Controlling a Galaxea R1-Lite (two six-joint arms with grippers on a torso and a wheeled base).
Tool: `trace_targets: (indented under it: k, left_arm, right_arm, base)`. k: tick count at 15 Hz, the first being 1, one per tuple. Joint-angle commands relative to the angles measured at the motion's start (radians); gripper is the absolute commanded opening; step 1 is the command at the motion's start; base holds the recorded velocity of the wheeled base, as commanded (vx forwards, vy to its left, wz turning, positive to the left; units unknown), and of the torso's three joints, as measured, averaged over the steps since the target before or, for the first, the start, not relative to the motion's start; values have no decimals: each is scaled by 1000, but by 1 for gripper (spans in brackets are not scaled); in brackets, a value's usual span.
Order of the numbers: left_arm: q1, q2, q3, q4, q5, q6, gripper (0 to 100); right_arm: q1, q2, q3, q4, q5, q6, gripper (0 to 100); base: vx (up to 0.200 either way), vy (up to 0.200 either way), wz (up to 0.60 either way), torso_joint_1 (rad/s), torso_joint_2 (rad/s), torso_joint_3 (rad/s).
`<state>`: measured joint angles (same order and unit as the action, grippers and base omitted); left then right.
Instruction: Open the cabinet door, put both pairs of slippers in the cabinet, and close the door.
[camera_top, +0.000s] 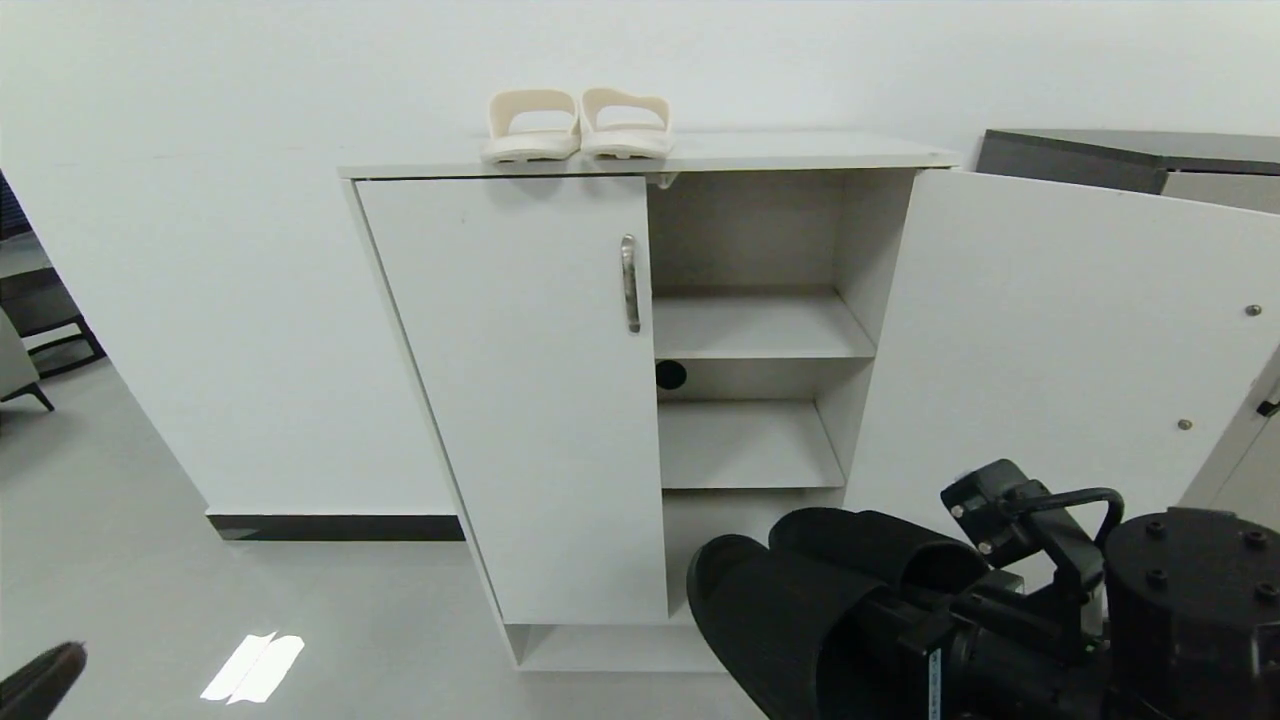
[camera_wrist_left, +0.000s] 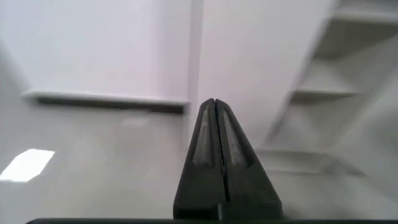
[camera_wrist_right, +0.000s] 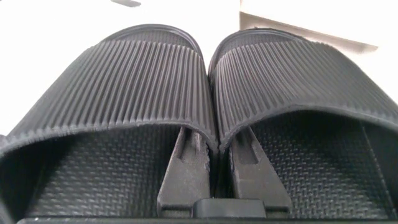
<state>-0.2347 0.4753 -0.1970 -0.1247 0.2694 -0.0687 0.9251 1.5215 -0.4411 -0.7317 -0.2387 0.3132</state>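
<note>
Down before the open cabinet (camera_top: 800, 152), right pincer (camera_wrist_right: 216, 140) clamps both black slippers (camera_top: 800, 590); left pincer (camera_wrist_left: 215, 107) hangs closed.
</note>
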Motion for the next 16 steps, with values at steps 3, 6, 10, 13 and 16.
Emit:
trace_targets:
  k: [3,6,10,13,16]
  left_arm:
    - [245,-462,153,185,13,63,0]
    - [233,-475,179,122,-285,63,0]
    - [233,-475,183,117,-444,79,0]
    - [233,-474,197,131,-289,109,0]
    - [233,-475,197,129,-288,64,0]
  right_arm:
    - [0,25,8,0,-7,1,0]
    - [0,36,19,0,-5,0,0]
    - [0,37,24,-6,-4,-2,0]
    - [0,92,35,-92,-5,-3,0]
    - [0,97,68,-160,-8,-8,0]
  base:
    - [0,0,0,0,0,0]
    - [0,0,0,0,0,0]
    - [0,0,0,0,0,0]
    - [0,0,0,0,0,0]
    - [0,0,0,0,0,0]
